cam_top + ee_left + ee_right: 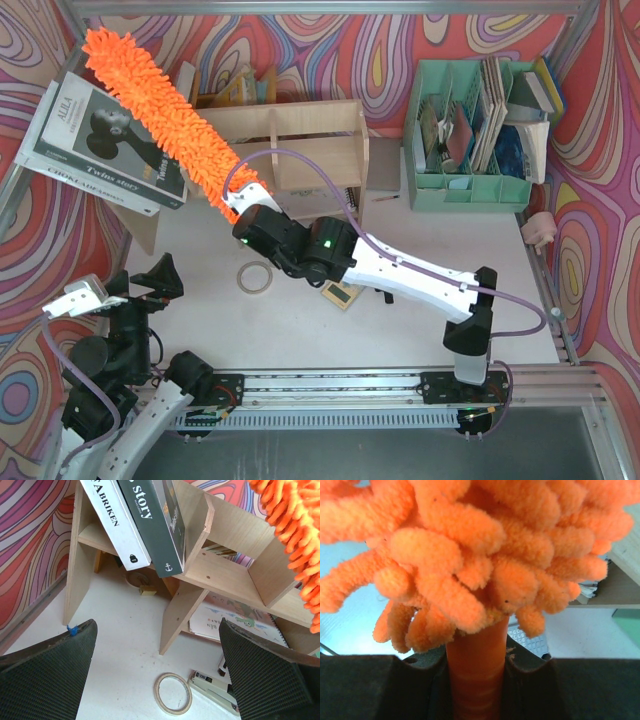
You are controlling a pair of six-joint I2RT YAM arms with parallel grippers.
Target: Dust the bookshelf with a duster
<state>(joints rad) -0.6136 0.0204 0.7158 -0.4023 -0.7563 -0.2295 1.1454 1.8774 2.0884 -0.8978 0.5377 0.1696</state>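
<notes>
The orange fluffy duster (150,105) slants from the back left corner down to my right gripper (243,214), which is shut on its handle. In the right wrist view the fluffy head (480,555) fills the top and the orange handle (476,670) sits clamped in the right gripper (477,680). The light plywood bookshelf (300,150) stands at the back centre, and the duster lies over its left part. The shelf (225,575) and the duster's edge (295,530) also show in the left wrist view. My left gripper (150,282) (157,680) is open and empty, raised at the front left.
Two large books (100,140) lean on the shelf's left end. A tape ring (254,278) (172,693) and a stapler (214,692) lie on the white table in front of the shelf. A mint-green organiser (470,130) with books stands at the back right.
</notes>
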